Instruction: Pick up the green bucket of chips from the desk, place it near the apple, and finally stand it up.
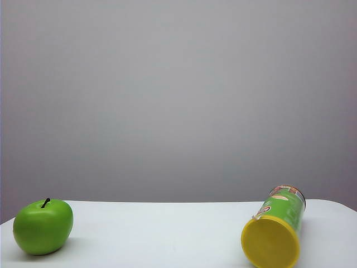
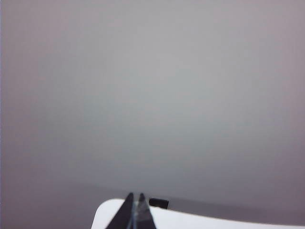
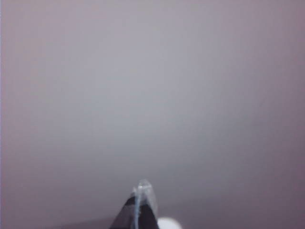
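The green bucket of chips (image 1: 277, 226) lies on its side on the white desk (image 1: 162, 234) at the right of the exterior view, its yellow lid facing the camera. The apple (image 1: 43, 226), bright green with a dark stem, rests at the left. Neither gripper appears in the exterior view. In the left wrist view my left gripper (image 2: 135, 196) has its fingertips pressed together with nothing between them, pointing over a rounded corner of the desk (image 2: 190, 220). My right gripper (image 3: 142, 187) is likewise shut and empty, aimed at the grey wall. Neither wrist view shows the bucket or the apple.
A plain grey wall (image 1: 178, 95) fills the background behind the desk. A small dark block (image 2: 158, 202) shows at the desk's far edge in the left wrist view. A white blur (image 3: 169, 223) sits beside the right fingertips.
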Action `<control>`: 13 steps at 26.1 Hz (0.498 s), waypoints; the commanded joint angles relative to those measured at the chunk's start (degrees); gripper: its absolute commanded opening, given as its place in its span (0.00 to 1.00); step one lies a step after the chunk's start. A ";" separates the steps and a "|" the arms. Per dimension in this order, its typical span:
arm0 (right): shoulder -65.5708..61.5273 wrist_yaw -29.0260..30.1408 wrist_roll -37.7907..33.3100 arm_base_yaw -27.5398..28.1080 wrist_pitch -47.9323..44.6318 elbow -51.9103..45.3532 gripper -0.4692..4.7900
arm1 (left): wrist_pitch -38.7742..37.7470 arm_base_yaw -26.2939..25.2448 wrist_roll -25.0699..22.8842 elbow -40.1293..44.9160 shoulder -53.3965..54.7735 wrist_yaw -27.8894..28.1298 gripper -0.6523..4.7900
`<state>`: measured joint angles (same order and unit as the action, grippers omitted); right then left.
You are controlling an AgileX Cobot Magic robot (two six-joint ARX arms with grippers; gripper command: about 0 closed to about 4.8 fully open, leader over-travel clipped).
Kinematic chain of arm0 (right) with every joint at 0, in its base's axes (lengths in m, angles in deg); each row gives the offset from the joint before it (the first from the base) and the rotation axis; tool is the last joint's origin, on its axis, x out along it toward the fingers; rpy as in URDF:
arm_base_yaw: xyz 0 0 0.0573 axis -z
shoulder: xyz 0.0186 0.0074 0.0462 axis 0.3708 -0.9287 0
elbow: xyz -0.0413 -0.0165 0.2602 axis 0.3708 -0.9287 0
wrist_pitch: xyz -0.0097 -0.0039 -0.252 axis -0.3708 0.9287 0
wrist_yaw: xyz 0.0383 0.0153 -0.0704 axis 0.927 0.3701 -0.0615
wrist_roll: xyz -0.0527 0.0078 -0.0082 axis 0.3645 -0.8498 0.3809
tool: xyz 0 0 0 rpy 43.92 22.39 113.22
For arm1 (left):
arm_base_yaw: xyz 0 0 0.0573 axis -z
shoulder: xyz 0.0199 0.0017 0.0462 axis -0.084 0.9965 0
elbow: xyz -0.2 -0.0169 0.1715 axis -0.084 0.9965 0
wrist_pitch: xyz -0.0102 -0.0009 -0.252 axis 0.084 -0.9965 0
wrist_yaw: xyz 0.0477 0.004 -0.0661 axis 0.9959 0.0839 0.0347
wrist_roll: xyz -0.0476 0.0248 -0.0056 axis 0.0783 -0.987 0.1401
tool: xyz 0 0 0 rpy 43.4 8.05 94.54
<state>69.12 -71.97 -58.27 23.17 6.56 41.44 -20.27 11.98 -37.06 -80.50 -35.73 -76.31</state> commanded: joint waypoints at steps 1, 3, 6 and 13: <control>-11.39 -0.68 4.59 0.00 -0.28 9.79 0.08 | -3.41 -0.04 -3.21 -8.24 7.96 -0.63 0.11; -18.62 1.07 7.28 0.00 2.60 15.85 0.08 | -6.60 -0.04 -6.86 -12.68 12.66 -1.40 0.11; -30.45 4.70 11.08 0.00 8.00 25.35 0.08 | -10.25 -0.04 -12.66 -18.56 19.71 -1.40 0.11; -58.73 14.16 20.50 -0.04 28.30 49.33 0.08 | -17.18 -0.02 -20.33 -29.53 34.56 -6.47 0.11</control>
<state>13.96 -60.98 -40.81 23.17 29.48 87.14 -35.90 11.98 -54.68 -108.65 -2.81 -79.77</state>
